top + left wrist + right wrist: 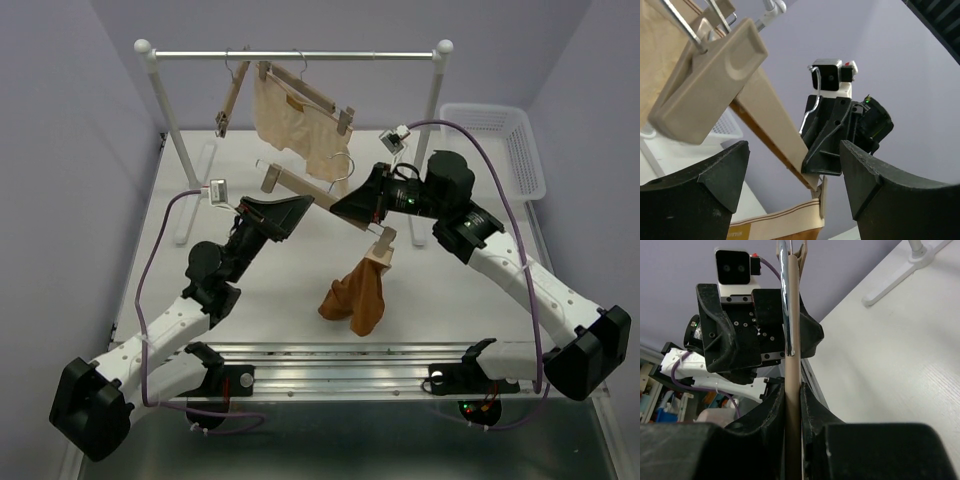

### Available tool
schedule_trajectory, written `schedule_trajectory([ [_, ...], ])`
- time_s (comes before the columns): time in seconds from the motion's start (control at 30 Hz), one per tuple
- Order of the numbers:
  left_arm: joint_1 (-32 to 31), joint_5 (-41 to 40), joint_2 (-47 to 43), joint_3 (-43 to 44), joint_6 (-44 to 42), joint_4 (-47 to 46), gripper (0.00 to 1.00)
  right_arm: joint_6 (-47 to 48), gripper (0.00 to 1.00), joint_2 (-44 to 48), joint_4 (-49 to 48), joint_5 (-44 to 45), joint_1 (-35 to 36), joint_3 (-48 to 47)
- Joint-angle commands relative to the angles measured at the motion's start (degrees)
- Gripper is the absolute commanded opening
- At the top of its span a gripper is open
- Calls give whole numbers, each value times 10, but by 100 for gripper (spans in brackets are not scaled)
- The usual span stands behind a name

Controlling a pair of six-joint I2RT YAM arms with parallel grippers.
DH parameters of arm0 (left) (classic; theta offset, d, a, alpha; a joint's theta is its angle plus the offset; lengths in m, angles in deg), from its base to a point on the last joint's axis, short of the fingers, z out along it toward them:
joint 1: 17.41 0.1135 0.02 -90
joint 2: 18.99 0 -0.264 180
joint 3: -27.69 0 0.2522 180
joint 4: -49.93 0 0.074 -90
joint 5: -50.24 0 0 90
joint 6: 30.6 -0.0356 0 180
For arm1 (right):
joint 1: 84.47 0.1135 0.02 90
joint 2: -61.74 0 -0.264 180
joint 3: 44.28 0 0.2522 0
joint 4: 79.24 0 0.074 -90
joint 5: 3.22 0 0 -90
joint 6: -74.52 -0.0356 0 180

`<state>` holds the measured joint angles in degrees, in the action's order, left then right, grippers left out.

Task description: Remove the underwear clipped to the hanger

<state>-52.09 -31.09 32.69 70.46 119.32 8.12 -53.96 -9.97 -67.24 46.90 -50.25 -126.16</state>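
Cloth like this is going to be hanging limp and light for you: the rust-orange brief (355, 295) is dangling from one clip (383, 243) of the wooden hanger (300, 190), probably swinging and stretching rather than resisting. Your right gripper (793, 400) is pinching the hanger's bar. Your left gripper (795, 165) is closing on the bar with fingers still spread, empty, near the free clip (705, 85). You are best aiming for the waistband (775, 220) just below the holding clip. The beige brief (290, 120) is hanging clipped on the rack (300, 56)

Soft, even overhead light, faint shadows; the right gripper (793, 395) shows dark and blurred up close.
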Motion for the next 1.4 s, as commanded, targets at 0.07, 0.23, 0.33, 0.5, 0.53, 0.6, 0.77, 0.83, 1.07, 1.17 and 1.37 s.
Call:
schedule_trajectory([
  [0.07, -7, -15, 11, 6, 2, -74, 71, -48, 1, 4, -75, -41, 5, 16],
  [0.23, -8, -19, 25, 17, 0, -76, 62, -59, 1, 2, -92, -61, 5, 21],
  [0.33, -9, -18, 34, 23, -1, -79, 50, -63, 1, 0, -96, -66, 5, 24],
  [0.5, -12, -17, 42, 25, 4, -90, 22, -67, 1, -3, -91, -66, 5, 25],
  [0.53, -12, -16, 41, 25, 4, -98, 16, -63, 1, -4, -87, -64, 5, 24],
  [0.6, -12, -18, 40, 21, 7, -103, 8, -58, 1, -4, -78, -52, 5, 22],
  [0.77, -13, -44, 29, 3, 13, -110, 0, -47, 29, -3, -45, -11, 5, 19],
  [0.83, -13, -60, 22, -5, 16, -111, 0, -39, 45, -1, -31, 2, 5, 14],
  [1.07, -12, -102, -4, -19, 3, -93, 0, 4, 100, 27, 28, 55, 5, 1],
  [1.17, -10, -103, -7, -25, 0, -96, 0, 24, 100, 58, 68, 109, 5, 8],
  [1.37, 32, -36, 23, -33, 22, -166, 0, 37, 100, 126, 134, 191, -7, 43],
])
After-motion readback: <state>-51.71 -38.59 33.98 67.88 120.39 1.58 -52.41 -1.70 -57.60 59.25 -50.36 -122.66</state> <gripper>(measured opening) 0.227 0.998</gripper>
